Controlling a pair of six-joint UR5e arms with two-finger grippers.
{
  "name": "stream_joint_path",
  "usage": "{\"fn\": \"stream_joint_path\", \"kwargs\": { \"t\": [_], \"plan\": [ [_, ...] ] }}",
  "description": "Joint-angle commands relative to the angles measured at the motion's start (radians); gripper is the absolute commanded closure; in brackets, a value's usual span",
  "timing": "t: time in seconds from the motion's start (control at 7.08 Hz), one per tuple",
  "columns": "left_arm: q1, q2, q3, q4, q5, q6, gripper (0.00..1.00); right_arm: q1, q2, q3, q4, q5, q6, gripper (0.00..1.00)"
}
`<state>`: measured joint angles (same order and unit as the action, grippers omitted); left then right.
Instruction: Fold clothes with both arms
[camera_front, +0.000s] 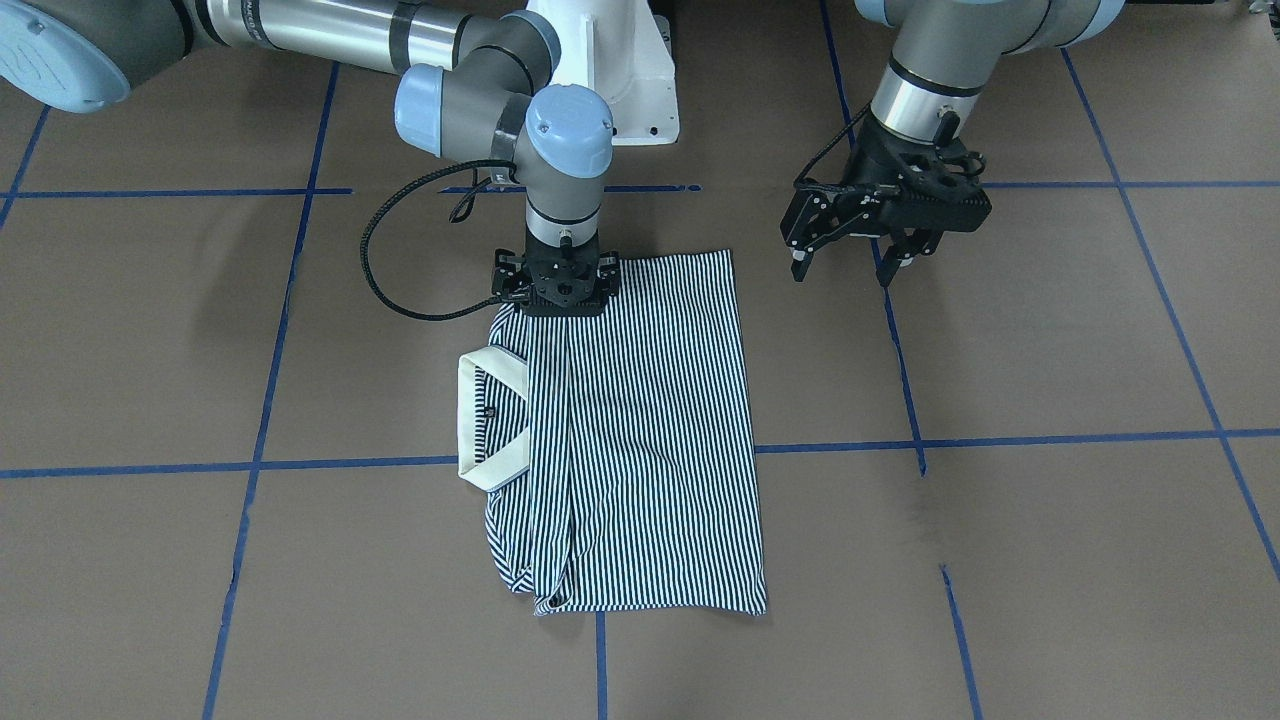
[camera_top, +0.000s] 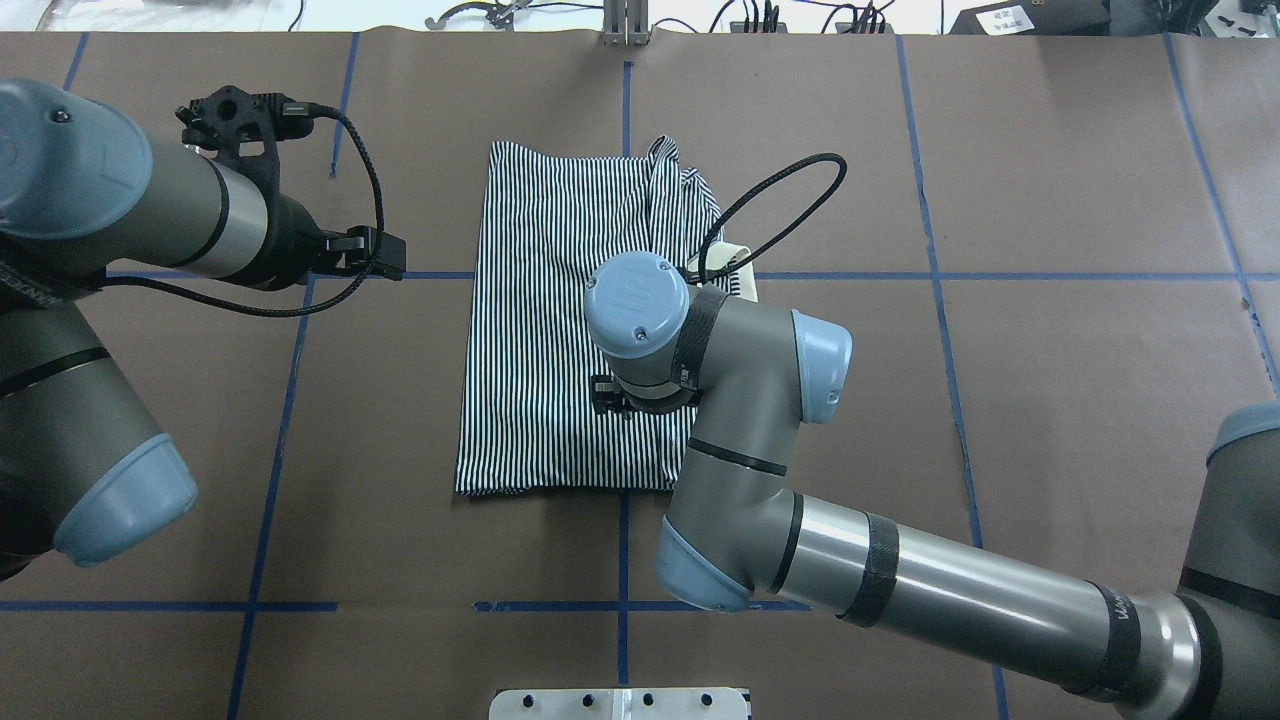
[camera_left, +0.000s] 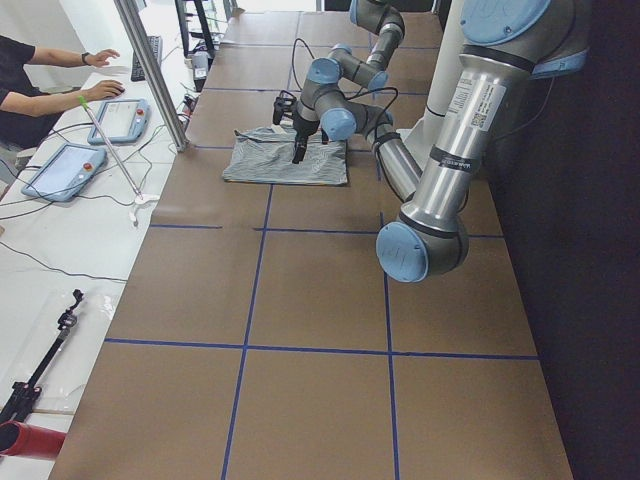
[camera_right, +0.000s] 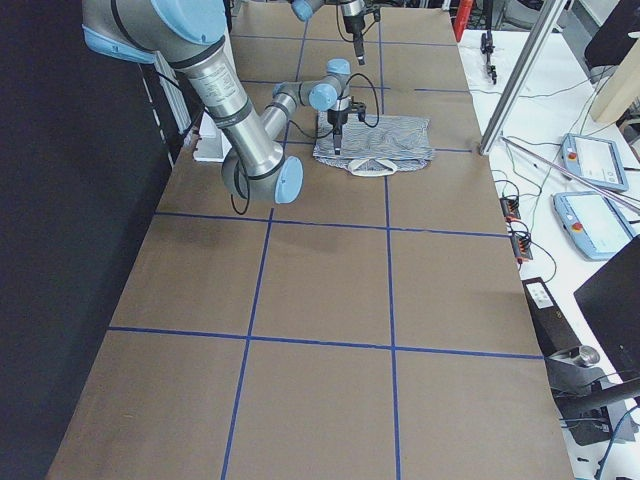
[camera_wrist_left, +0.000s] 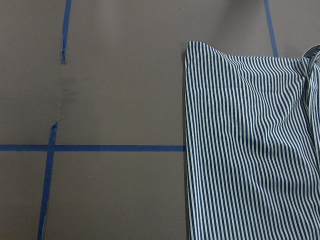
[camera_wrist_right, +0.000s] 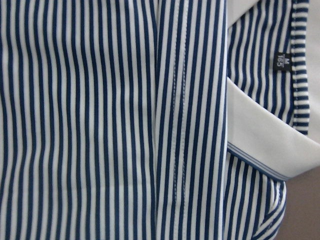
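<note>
Soft, even light falls from overhead, leaving only faint, blurry shadows on the matte brown worktop (camera_front: 1050, 350), a mild sheen along the right arm (camera_top: 980, 590), and the close-up striped shirt (camera_wrist_right: 100, 125) slightly soft.

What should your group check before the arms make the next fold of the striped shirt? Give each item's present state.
1. Shirt spread on the table: ok.
2. Left gripper open, clear of the cloth: ok.
3. Right gripper down at the shirt's robot-side edge: ok.
4. Right gripper's hold on cloth: none, it is open.
5. Collar inside the folded outline: not ok, it juts out sideways.
</note>
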<state>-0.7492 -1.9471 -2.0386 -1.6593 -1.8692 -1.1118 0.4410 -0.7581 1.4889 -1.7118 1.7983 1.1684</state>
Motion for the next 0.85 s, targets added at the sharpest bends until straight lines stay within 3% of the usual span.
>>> {"fn": "stream_joint_path", "kwargs": {
  "t": [0.0,0.28,0.71],
  "plan": [
    [0.001,0.002,-0.003,0.001,-0.002,-0.005,0.00,-0.002,-0.001,0.010,-0.080,0.004,-0.050,0.00],
    [-0.001,0.004,-0.003,0.001,-0.002,-0.005,0.00,-0.034,-0.012,0.057,-0.144,0.004,-0.052,0.00],
    [0.001,0.004,0.000,0.001,-0.004,-0.009,0.00,-0.074,-0.012,0.054,-0.153,-0.005,-0.050,0.00]
  ]
}}
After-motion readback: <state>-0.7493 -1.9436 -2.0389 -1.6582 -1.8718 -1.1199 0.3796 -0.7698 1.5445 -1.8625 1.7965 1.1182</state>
